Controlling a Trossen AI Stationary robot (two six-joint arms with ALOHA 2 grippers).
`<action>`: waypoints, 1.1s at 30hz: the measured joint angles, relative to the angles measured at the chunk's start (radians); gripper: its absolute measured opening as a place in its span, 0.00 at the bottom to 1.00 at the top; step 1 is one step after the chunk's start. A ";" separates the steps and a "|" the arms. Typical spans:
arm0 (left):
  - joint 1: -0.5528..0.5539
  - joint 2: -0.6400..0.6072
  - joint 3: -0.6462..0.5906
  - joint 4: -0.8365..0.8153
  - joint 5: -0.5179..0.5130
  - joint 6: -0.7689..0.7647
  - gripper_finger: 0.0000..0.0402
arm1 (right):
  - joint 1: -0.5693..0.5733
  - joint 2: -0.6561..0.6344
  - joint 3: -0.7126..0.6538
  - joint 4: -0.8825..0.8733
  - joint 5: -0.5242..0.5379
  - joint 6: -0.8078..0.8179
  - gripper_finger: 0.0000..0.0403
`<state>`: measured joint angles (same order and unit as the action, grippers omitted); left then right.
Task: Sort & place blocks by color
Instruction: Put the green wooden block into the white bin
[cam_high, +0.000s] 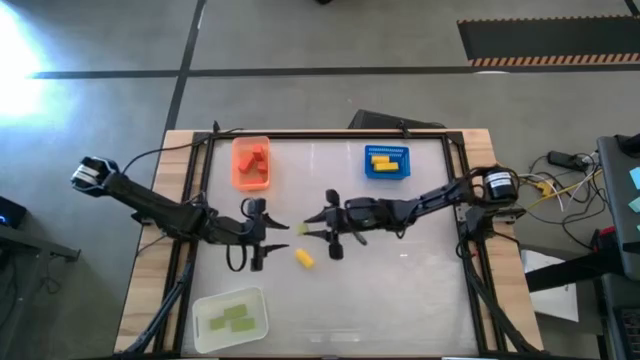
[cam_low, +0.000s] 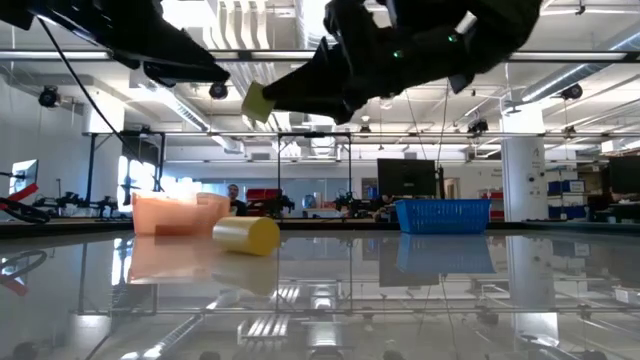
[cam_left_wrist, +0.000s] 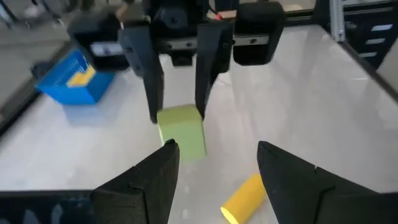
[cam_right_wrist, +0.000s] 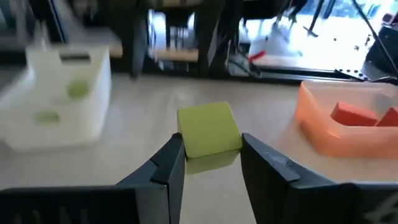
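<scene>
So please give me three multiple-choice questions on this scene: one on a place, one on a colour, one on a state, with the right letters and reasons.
1. Where does the loose yellow block lie?
A in the blue tray
B on the bare table
C in the white tray

2. What colour are the blocks in the orange tray?
A red
B green
C yellow

3. What is the right pincer doing?
A hanging open
B holding a light green block
C holding a red block

Answers: B, it lies on the table between both arms; A, red pieces show inside; B, its fingers close on the block above the table.
</scene>
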<state>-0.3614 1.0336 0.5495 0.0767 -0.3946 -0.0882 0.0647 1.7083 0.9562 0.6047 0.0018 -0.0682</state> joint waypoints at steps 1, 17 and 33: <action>0.000 0.019 0.000 0.030 -0.008 0.024 0.50 | 0.000 -0.003 -0.021 0.046 -0.001 0.034 0.29; 0.000 0.244 0.016 0.275 -0.162 0.564 0.58 | -0.033 0.000 -0.047 0.125 -0.209 0.479 0.29; -0.019 0.280 0.016 0.342 -0.161 0.648 0.57 | -0.046 0.003 -0.047 0.088 -0.215 0.578 0.29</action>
<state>-0.3802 1.3132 0.5659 0.4186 -0.5556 0.5594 0.0189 1.7111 0.9096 0.6930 -0.2130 0.5095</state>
